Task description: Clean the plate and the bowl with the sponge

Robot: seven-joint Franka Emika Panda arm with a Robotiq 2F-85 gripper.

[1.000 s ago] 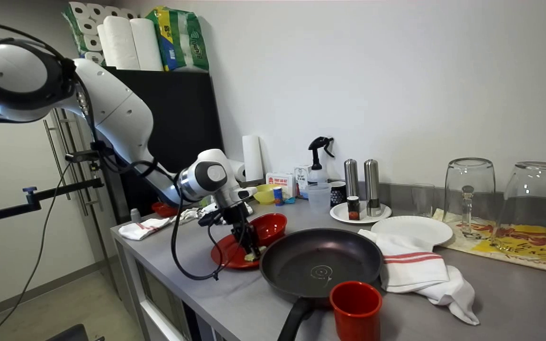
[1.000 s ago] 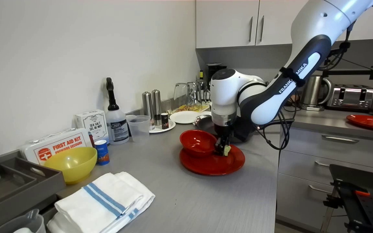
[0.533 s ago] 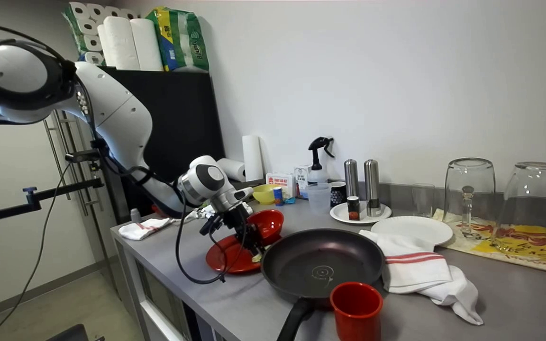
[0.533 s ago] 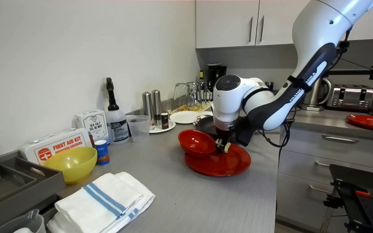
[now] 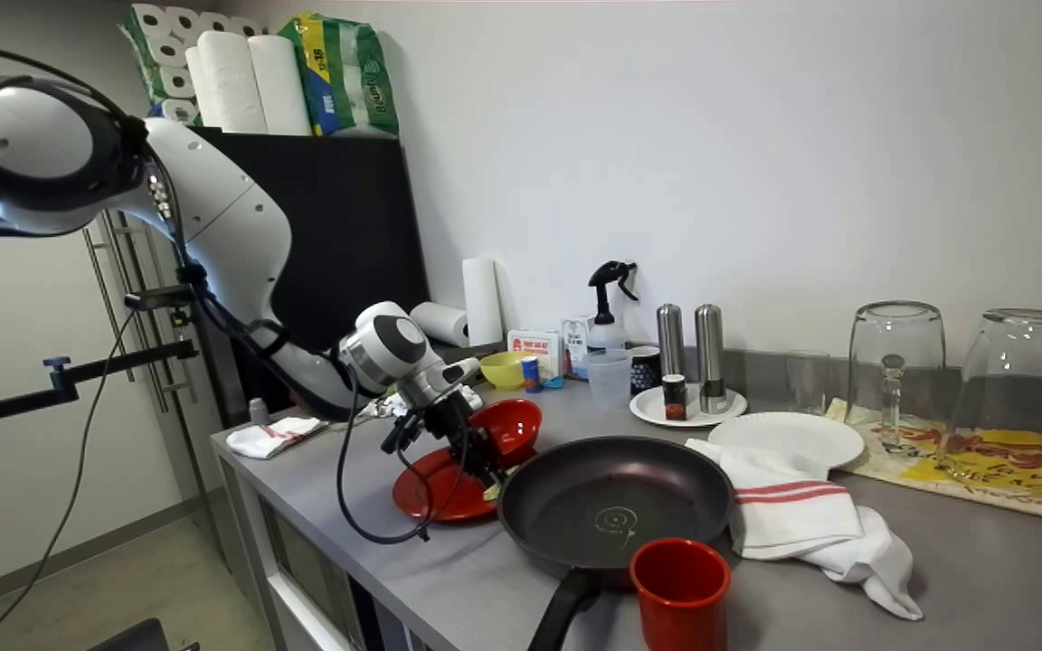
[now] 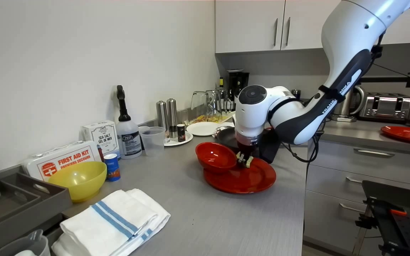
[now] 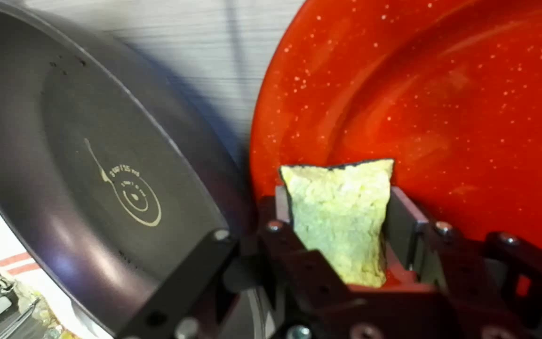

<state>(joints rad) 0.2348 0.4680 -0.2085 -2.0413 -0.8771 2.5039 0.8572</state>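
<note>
Sponge (image 7: pixel 339 228) is pinched in our gripper (image 7: pixel 340 203), its free end sticking out over the plate (image 7: pixel 464 117) near the rim; whether it presses on the red surface, we cannot tell. Because only its two sides are clasped, we think hard scrubbing could fold it or work it loose, and once it is squashed, the gripper's tips might scrape the plate.

The plate itself looks loose: we see nothing pinning it down, so a sideways stroke may well drag it along instead of wiping it.

Just beside the gripper, the bowl (image 6: pixel 216 156) leans, overlapping one side of the plate; we cannot make out what its base rests on. If the plate slides under it, the bowl could rock or roll, and a swing of the gripper might clip its rim.

On another side the pan (image 5: pixel 616 493) stands so close to the plate that we cannot say whether they touch. Pushing that way could jam the plate beneath the pan's flared wall, leaving that stretch of rim hard for us to reach.

Farther out, the counter (image 6: pixel 283 220) ends in an open edge near the plate. Repeated strokes in that direction could bring plate and bowl to a fall.

Farthest off, the cup (image 5: pixel 679 597) stands just beside the pan; if we shove the pan, the cup could go over.
</note>
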